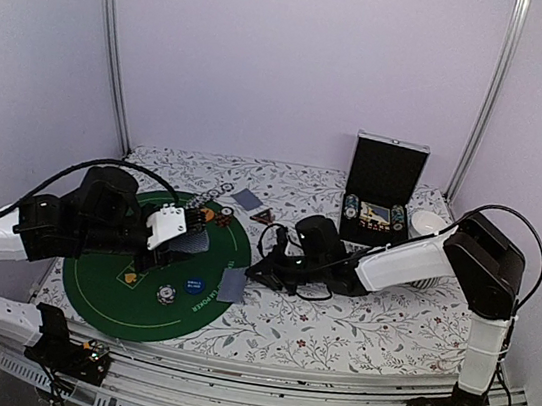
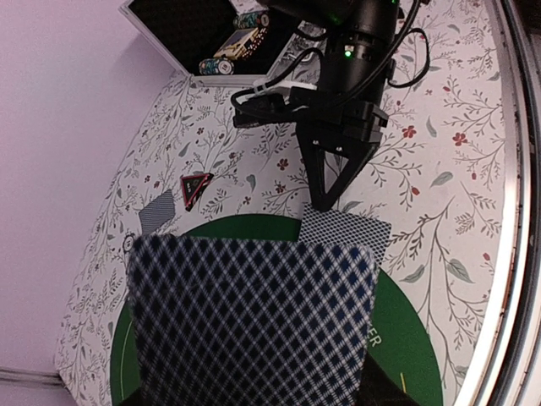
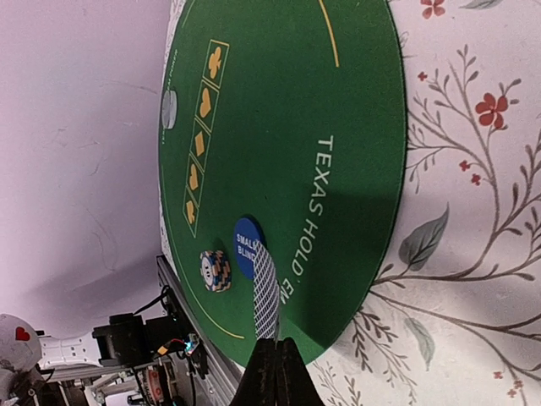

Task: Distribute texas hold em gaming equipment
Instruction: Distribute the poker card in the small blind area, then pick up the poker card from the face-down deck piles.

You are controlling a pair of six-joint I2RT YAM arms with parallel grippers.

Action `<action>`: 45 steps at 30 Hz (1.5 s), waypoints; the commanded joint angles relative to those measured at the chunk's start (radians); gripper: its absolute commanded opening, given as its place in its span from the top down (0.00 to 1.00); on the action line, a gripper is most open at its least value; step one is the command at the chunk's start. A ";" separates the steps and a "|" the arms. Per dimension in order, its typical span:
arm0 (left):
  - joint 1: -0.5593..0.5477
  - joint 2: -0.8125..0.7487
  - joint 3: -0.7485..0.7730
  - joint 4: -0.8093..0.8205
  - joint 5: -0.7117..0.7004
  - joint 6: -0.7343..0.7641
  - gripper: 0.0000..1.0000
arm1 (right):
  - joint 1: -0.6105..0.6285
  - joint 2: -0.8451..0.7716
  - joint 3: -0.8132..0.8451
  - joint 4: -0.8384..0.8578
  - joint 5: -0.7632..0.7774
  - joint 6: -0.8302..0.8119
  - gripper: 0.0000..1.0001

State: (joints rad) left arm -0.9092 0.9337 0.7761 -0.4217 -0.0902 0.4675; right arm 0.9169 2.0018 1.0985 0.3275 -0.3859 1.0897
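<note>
My left gripper (image 1: 183,239) is shut on a grey-blue-backed playing card (image 1: 197,243) above the green round mat (image 1: 137,295). In the left wrist view this card (image 2: 254,321) fills the lower frame and hides the fingers. My right gripper (image 1: 249,273) is shut on a second card (image 1: 231,284) at the mat's right edge; in its wrist view the gripper (image 3: 275,359) pinches that card (image 3: 266,292) edge-on. A blue disc (image 1: 195,285) and a striped chip stack (image 1: 166,294) lie on the mat. A third card (image 1: 247,199) and a dark red-edged triangular marker (image 1: 264,215) lie behind the mat.
The open silver-and-black case (image 1: 383,194) stands at the back right with chips inside. A white bowl (image 1: 427,225) sits right of it. A few chips (image 1: 214,215) lie at the mat's far edge. The table's front rail (image 1: 253,403) runs close below the mat.
</note>
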 commanded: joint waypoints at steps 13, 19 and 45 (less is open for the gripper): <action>0.010 -0.022 -0.009 0.035 0.018 0.004 0.52 | 0.028 -0.099 0.058 -0.043 0.111 -0.078 0.33; 0.010 -0.024 -0.008 0.040 0.049 0.018 0.52 | 0.030 -0.277 0.180 -0.222 0.074 -0.578 0.07; 0.010 -0.015 -0.016 0.077 0.077 0.024 0.52 | 0.092 -0.090 0.381 -0.184 -0.271 -0.784 0.05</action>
State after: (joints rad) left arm -0.9092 0.9279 0.7692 -0.3859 -0.0257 0.4862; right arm 0.9916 1.8721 1.4284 0.1345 -0.6640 0.3096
